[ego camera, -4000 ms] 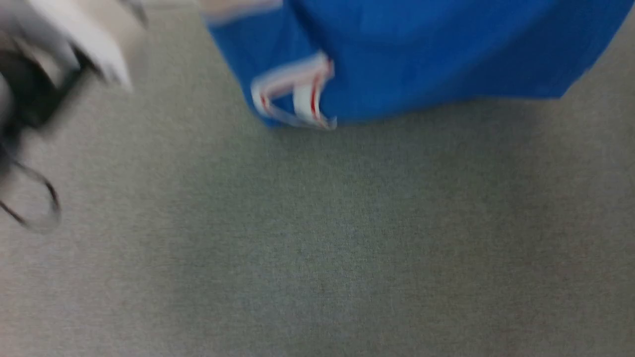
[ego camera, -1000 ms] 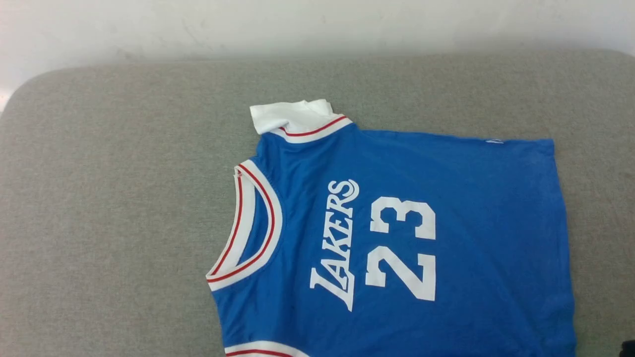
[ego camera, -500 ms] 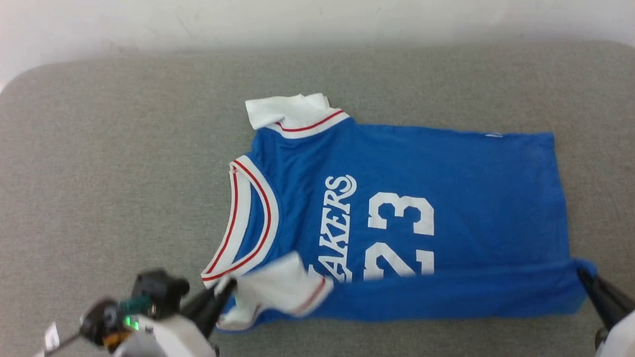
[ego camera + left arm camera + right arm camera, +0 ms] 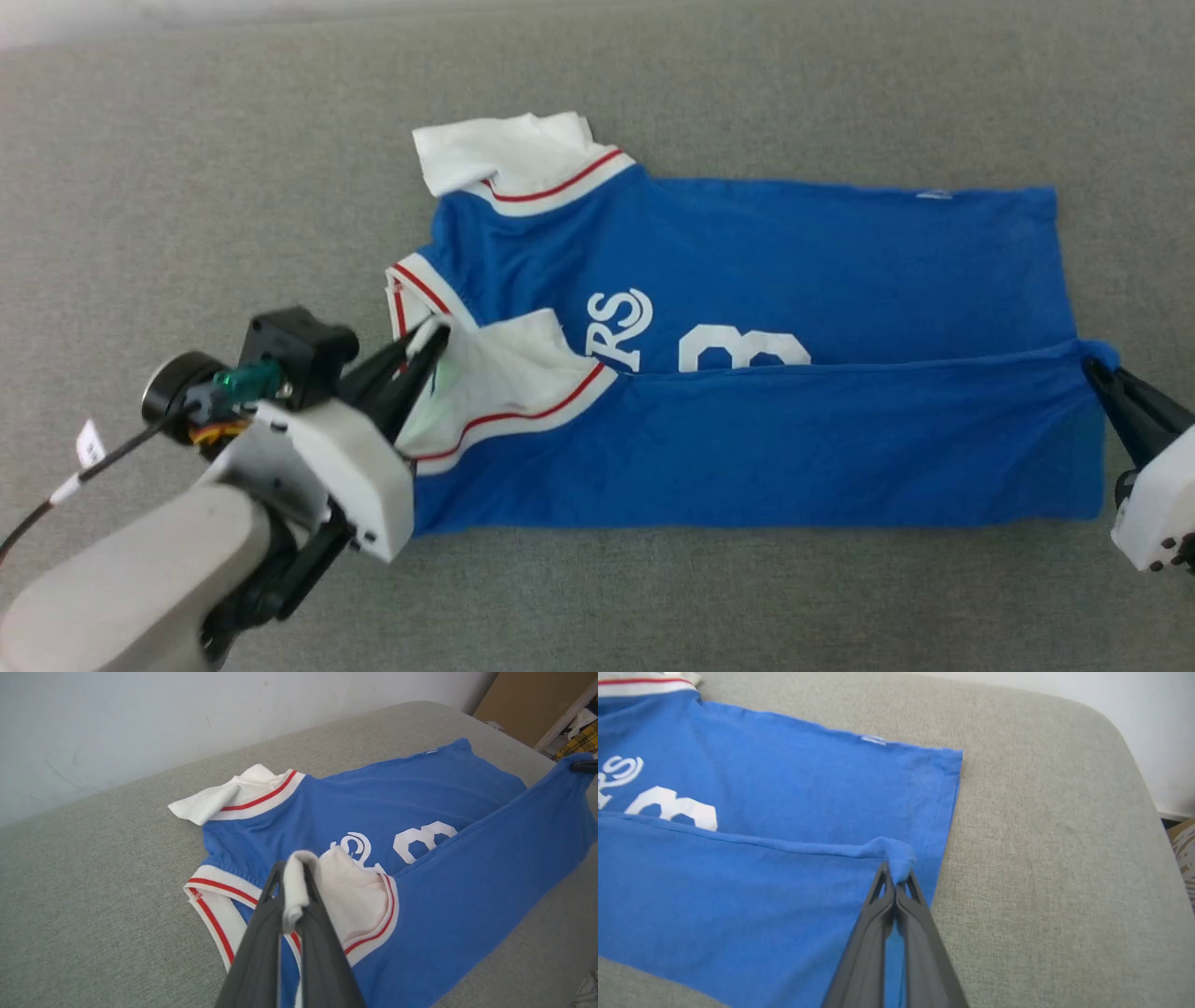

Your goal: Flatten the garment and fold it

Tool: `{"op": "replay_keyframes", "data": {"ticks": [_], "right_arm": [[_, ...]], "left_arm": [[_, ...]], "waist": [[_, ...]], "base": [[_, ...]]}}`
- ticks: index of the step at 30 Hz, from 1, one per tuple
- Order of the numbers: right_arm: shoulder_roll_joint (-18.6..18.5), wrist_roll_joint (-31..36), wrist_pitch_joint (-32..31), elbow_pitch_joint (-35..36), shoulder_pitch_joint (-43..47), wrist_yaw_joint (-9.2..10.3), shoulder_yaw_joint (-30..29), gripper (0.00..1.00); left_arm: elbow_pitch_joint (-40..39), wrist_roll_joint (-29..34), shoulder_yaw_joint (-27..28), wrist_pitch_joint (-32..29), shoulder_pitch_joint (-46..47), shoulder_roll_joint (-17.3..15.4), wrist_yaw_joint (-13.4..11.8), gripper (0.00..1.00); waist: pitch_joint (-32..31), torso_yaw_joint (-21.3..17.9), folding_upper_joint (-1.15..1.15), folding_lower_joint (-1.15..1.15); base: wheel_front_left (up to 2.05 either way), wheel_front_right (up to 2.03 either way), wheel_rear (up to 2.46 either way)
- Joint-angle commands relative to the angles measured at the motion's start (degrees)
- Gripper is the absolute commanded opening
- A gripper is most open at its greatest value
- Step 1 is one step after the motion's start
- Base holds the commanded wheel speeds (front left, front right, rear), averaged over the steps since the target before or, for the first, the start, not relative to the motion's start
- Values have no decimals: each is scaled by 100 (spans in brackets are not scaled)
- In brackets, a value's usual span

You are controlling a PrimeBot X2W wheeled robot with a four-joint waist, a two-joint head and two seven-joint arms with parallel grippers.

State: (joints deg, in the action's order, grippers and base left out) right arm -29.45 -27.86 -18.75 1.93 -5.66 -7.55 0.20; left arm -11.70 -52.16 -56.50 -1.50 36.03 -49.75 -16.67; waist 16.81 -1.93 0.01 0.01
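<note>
L pincer [image 4: 429,343], R pincer [image 4: 1094,371] nipping garment [image 4: 794,252] (edge lifted)

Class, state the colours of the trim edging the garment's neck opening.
Collar trim is white with a red stripe; clearest in left wrist view.

White letters "RS" [image 4: 616,329] (closed by a curled flourish) stood printed on the blue garment [image 4: 822,252]. Beside them showed the rounded top of one white numeral [image 4: 744,351], its lower part covered by folded-over cloth, so it could not be read. The hem tag [image 4: 934,194] was too small to read.
</note>
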Motion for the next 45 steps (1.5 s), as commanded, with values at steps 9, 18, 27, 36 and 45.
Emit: {"op": "replay_keyframes", "data": {"ticks": [9, 18, 27, 36, 45], "right_arm": [[-71, -218, 139, -836, -410, 6, 387, 0], [-60, -394, 423, -1223, -623, 6, 623, 100], [131, -682, 910, -936, -240, 6, 305, 100], [985, 81, 1664, 135, 633, 6, -856, 100], [2350, 1438, 2483, 925, 1557, 6, -1554, 100]], "left_arm": [[1519, -48, -155, 149, 173, 595, 492, 0], [2307, -267, -87, 430, 120, 1153, 526, 100], [2412, -315, 133, 1156, -187, 1371, 308, 100], [873, 341, 1490, 1645, -1630, 1381, -983, 100], [-400, 2149, 2763, 1649, -3832, 2109, -1374, 100]], "waist": [[354, -1, -1, -1], [369, 2, -1, -1], [-43, 149, -1, -1], [-582, 152, -1, -1], [-820, 244, -1, -1]], "base": [[0, 0, 0], [0, 0, 0], [0, 0, 0], [0, 0, 0], [0, 0, 0]]}}
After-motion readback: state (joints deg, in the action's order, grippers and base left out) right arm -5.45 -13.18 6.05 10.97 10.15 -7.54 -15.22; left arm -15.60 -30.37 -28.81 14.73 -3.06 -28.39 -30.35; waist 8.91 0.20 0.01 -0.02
